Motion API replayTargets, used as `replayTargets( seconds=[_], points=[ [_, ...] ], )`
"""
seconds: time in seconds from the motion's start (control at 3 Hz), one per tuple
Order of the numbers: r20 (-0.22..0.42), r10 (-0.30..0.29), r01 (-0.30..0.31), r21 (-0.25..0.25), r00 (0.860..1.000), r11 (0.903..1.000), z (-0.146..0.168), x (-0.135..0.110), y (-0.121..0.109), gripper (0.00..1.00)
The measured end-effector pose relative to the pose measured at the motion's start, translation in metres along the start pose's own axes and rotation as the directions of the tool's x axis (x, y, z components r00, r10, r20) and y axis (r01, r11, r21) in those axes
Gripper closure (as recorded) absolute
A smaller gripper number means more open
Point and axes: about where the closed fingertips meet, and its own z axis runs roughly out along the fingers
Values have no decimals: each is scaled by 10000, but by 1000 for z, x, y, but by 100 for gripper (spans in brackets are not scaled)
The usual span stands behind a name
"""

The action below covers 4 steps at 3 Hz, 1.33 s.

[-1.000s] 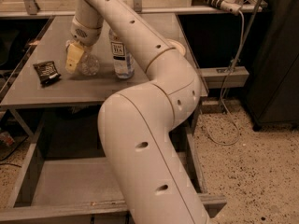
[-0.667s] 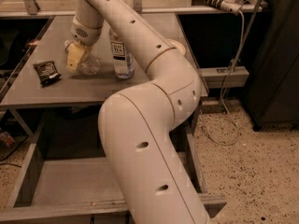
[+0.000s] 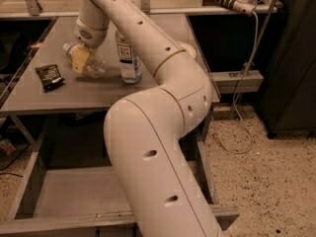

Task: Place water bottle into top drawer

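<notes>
Tool (image 3: 80, 59) at left part of counter (image 3: 74, 92), clamped across water bottle (image 3: 97, 68) lying tilted there, white cap to the left. Taller labelled bottle (image 3: 129, 63) upright just beside; dark packet (image 3: 49, 76) near left edge. Top drawer (image 3: 74, 196) pulled open below counter, well apart from water bottle.

**Legible text: none.** The taller clear bottle (image 3: 131, 69) stands upright on the grey table (image 3: 74, 90). It carries a white-and-dark label (image 3: 124, 51), whose printing shows only as dark marks on a white field; no word, brand or number can be made out. The small black packet (image 3: 49, 76) lies near the table's left edge and bears pale printing that is likewise unreadable. The water bottle (image 3: 95, 67) lies on its side on the table and shows no readable lettering. The gripper (image 3: 80, 58) sits at the water bottle, just left of the taller clear bottle, with no legible marking on it or on the arm (image 3: 158, 147).
</notes>
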Motion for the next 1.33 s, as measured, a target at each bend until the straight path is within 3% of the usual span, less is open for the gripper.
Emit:
replayTargets(
  seconds=[0.33,0.67,1.33],
  points=[
    [6,-4,4,4,10000,10000,-3,-1,0,100],
    [534,-622,594,512,9966,9969,-14,-13,-4,100],
    [1072,-1959,1859,965,9747,9778,-41,-28,19,100]
  ],
)
